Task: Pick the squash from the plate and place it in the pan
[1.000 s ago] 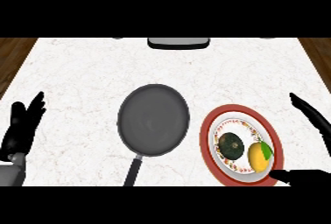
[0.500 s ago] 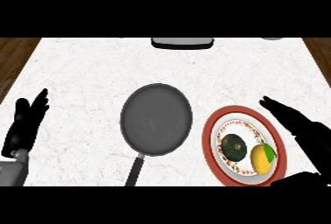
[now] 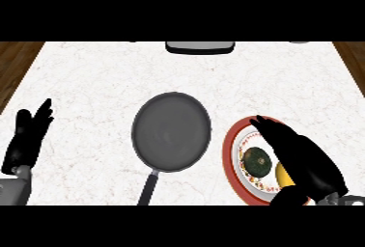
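Note:
A dark green squash (image 3: pixel 257 160) lies on a red-rimmed white plate (image 3: pixel 236 159) at the right of the counter, with a yellow fruit (image 3: pixel 284 176) beside it, mostly hidden. My right hand (image 3: pixel 303 161) hovers over the plate with straight fingers pointing up-left, just right of the squash and covering the plate's right half. It holds nothing. The dark round pan (image 3: pixel 172 132) lies left of the plate, handle toward me. At the left edge my left hand (image 3: pixel 26 138) rests open, fingers up.
A grey appliance edge (image 3: pixel 200 47) shows at the counter's far side. Wooden floor shows beyond the marble counter's left and right edges.
My right hand has swung in from the right edge and now lies over the plate beside the squash. The left hand, pan and plate stay in place.

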### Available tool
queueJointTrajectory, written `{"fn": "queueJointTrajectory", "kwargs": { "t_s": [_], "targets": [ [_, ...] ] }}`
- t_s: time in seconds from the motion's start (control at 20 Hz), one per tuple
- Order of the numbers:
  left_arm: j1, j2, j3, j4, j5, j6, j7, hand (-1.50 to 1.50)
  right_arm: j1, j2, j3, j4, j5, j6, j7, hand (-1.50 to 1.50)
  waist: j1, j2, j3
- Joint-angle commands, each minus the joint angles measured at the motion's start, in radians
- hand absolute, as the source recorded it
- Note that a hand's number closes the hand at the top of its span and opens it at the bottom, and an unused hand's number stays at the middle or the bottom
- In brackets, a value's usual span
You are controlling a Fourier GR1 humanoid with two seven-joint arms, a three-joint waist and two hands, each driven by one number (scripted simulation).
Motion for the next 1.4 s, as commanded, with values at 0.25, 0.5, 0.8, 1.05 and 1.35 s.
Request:
{"fn": "queueJointTrajectory", "kwargs": {
  "t_s": [0.25, 0.5, 0.8, 1.05, 1.35],
  "targets": [
    [0.007, -0.007, 0.068, 0.017, -0.021, -0.057, -0.017, 0.0, 0.047, 0.079, -0.003, 0.035, 0.176, 0.066, -0.018, -1.5, -0.008, -0.001, 0.001],
    [0.049, -0.036, 0.07, -0.079, -0.059, -0.047, 0.039, 0.0, 0.062, 0.143, -0.012, 0.063, 0.24, 0.11, -0.02, -1.5, -0.006, -0.001, 0.001],
    [0.009, -0.055, 0.096, -0.008, -0.079, -0.059, 0.012, 0.0, 0.076, 0.146, -0.073, 0.201, 0.276, 0.069, -0.191, -1.5, -0.007, -0.001, 0.001],
    [0.008, -0.091, 0.089, -0.044, -0.107, -0.052, 0.057, 0.0, 0.124, 0.224, -0.019, 0.238, 0.384, 0.011, -0.196, -1.5, -0.008, -0.001, 0.001],
    [-0.009, -0.097, 0.127, 0.013, -0.119, -0.089, -0.014, 0.0, 0.01, 0.264, -0.141, 0.308, 0.365, 0.114, -0.244, -1.5, -0.007, -0.001, 0.001]
  ]
}}
